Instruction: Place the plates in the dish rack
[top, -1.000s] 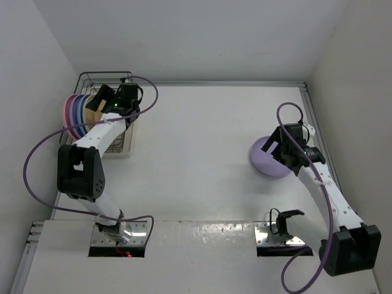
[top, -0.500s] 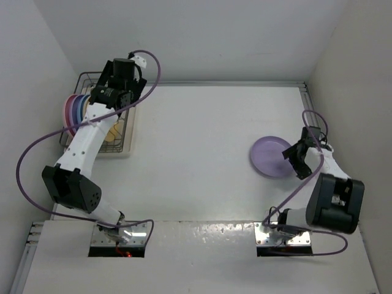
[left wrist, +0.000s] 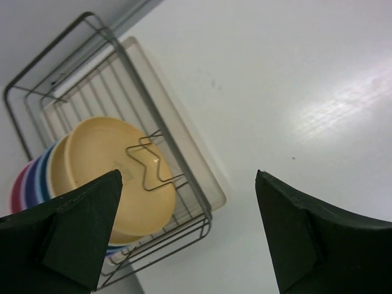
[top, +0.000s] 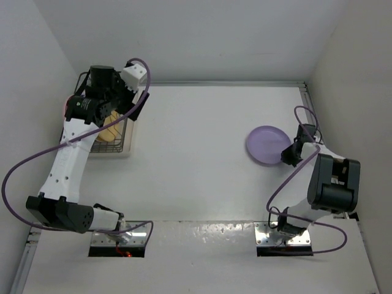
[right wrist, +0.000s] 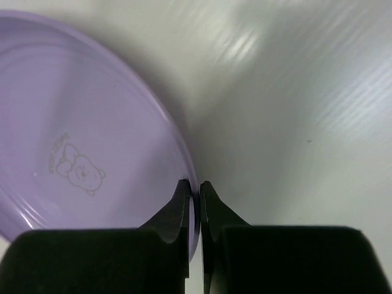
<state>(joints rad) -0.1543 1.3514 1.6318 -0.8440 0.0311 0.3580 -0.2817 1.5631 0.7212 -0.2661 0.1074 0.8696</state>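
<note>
Below my left claw [left wrist: 188, 177]: dish rack [left wrist: 162, 131] wires and standing plates [left wrist: 98, 165] block one side; bare counter [left wrist: 294, 92] lies free on the other.

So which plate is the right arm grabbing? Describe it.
Start at the white table and go to its right side, far from the dark wire dish rack. The round lilac plastic plate sits there alone, its rim pinched by the right gripper; the other plates stand in the rack.

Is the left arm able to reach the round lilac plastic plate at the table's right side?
Probably not: the left pincer hangs open over the dark wire dish rack, far away, while the right pincer is shut on the rim of the round lilac plastic plate.
</note>
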